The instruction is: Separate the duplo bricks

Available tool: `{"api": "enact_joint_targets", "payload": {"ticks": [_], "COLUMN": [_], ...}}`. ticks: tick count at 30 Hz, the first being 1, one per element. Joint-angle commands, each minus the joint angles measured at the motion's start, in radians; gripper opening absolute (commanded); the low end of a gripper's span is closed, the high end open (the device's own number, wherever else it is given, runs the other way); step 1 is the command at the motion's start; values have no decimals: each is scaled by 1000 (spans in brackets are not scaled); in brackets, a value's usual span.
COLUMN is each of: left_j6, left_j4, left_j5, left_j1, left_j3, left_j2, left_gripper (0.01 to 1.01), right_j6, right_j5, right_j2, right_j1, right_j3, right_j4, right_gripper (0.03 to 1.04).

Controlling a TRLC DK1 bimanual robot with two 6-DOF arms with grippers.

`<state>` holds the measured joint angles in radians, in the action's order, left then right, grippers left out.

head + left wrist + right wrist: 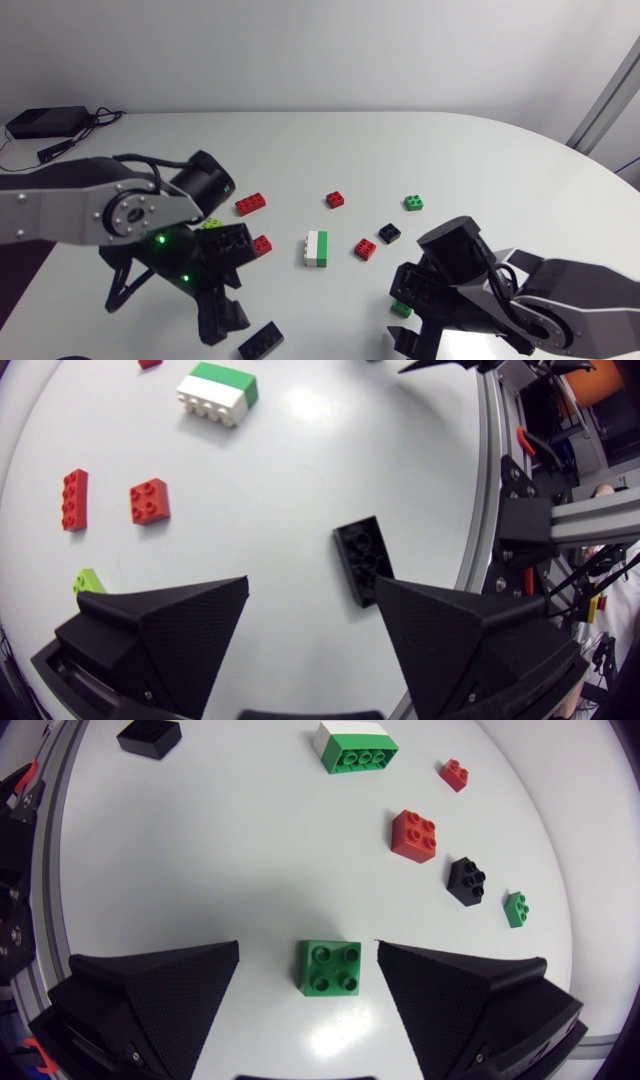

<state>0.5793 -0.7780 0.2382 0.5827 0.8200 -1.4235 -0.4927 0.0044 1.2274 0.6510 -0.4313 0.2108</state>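
Note:
A white-and-green stacked brick (316, 249) lies at the table's middle, also ahead of both grippers in the wrist views (217, 392) (357, 747). My left gripper (222, 318) (310, 625) stands open near the front edge with nothing between its fingers. A long black brick (260, 341) (363, 558) lies flat just ahead of it, by one fingertip. My right gripper (408, 322) (308, 955) is open too. A green square brick (401, 308) (331, 966) sits between its fingers with gaps on both sides.
Loose single bricks are scattered about: a long red one (250, 204), small red ones (262, 243) (335, 199) (365, 248), a lime one (210, 224), a black one (389, 233) and a green one (413, 203). The table's front edge runs beside both grippers.

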Motion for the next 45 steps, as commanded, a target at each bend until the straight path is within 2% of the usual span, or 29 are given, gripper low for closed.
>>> {"api": "enact_joint_targets", "payload": {"ticks": [1,5,13,23,26,28,31,32,35,37,39,42,45], "left_j6": [-93,-184,-254,-297,-300,-300,-291,-280,-254,-228,-187,-65,71], "left_j4": [31,98,184,250,264,275,296,307,329,327,276,106,-56], "left_j5": [-43,-106,-146,-201,-209,-211,-211,-209,-197,-142,-16,213,325], "left_j1": [92,184,230,270,278,276,269,264,256,236,170,19,-38], "left_j3": [-67,-104,-127,-167,-168,-170,-176,-179,-186,-179,-145,-35,56], "left_j2": [31,20,-60,-91,-101,-115,-132,-137,-141,-137,-118,-121,-132], "left_gripper": [864,854,849,769,666,531,274,230,228,218,216,211,210], "right_j6": [17,23,31,32,34,34,31,31,39,46,55,62,95], "right_j5": [8,12,22,26,26,26,25,20,-11,-38,-69,-129,-227], "right_j2": [-6,-11,-46,-69,-69,-78,-126,-151,-207,-252,-292,-370,-373], "right_j1": [13,24,32,33,38,39,42,44,44,44,44,42,13], "right_j3": [31,32,39,45,40,39,37,34,16,2,-14,-29,-73], "right_j4": [12,13,38,50,52,53,68,78,113,134,159,188,226], "right_gripper": [998,998,998,998,998,998,998,998,998,998,998,998,998]}}
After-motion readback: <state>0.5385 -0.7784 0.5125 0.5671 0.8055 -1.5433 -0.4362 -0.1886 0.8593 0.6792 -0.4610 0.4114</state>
